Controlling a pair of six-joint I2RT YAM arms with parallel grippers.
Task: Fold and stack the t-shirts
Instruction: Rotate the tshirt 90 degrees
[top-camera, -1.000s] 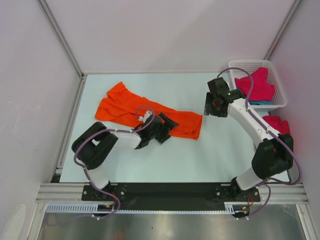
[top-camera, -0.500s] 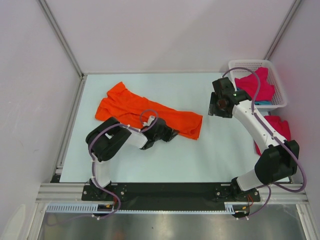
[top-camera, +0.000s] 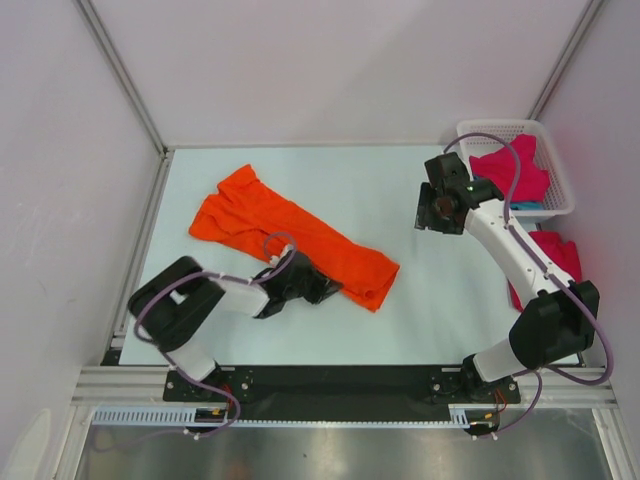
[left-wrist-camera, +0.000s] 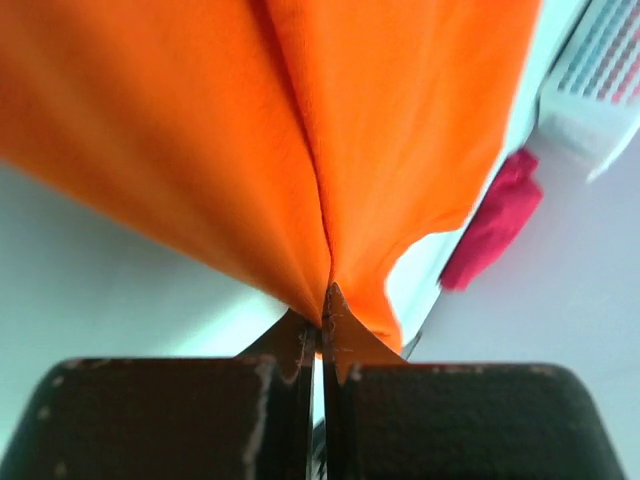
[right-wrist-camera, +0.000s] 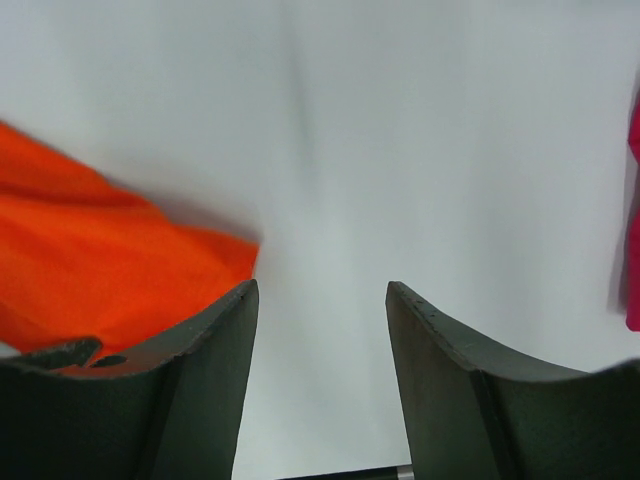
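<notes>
The left gripper (left-wrist-camera: 322, 318), open a second ago, now pinches the near edge of the bright orange cloth t-shirt (top-camera: 285, 228) on the pale table (top-camera: 440, 300) and has drawn it nearer for flattening, while the right gripper (right-wrist-camera: 322, 330) hovers part-open, empty.

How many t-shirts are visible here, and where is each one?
4. The orange t-shirt lies on the table, pinched by the left gripper. One magenta t-shirt lies in the white basket over a teal t-shirt. A second magenta t-shirt lies just outside that basket. Others may be hidden.
</notes>
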